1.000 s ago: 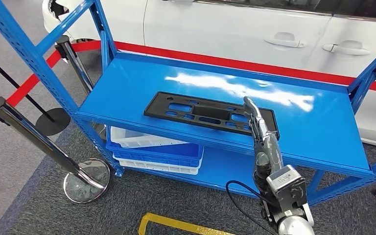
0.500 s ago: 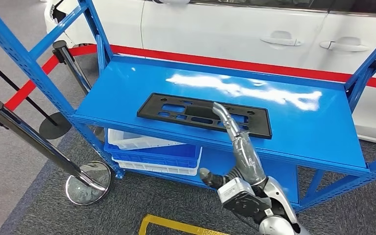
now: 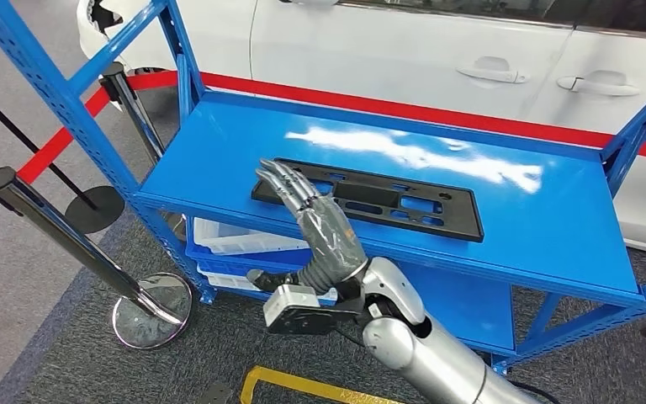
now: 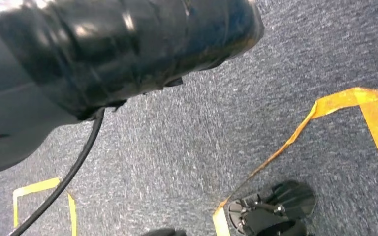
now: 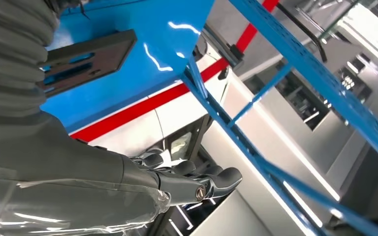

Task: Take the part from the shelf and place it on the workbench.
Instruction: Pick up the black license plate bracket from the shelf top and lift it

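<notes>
— Where was the part when you looked?

— The flat black plastic plate with rectangular cut-outs (image 3: 368, 199) lay on the upper deck of the blue steel shelf (image 3: 521, 227), close to the front edge. Its long axis ran side to side along that edge, across the robot's line of reach rather than pointing away from it.

— And which arm was at it?

— The right robot hand (image 3: 307, 215), on its silver arm (image 3: 425, 345). It had reached across, so it hung over the left end of the plate, with the plate stretching off to the robot's right. Its fingers (image 3: 284, 181) were extended and a little apart, closed on nothing. From where I stood I couldn't tell whether the fingertips touched the plate or sat just above it.

— The left one?

— The left arm hung down toward the grey carpet with yellow tape lines (image 4: 295, 132); I couldn't make out how that robot hand lay.

— So what did the grab turn on?

— My guess: getting fingers under or around that near long edge at the left end. Held only there, a long flat piece like that would likely tip. The counter wasn't anywhere I could see.
</notes>
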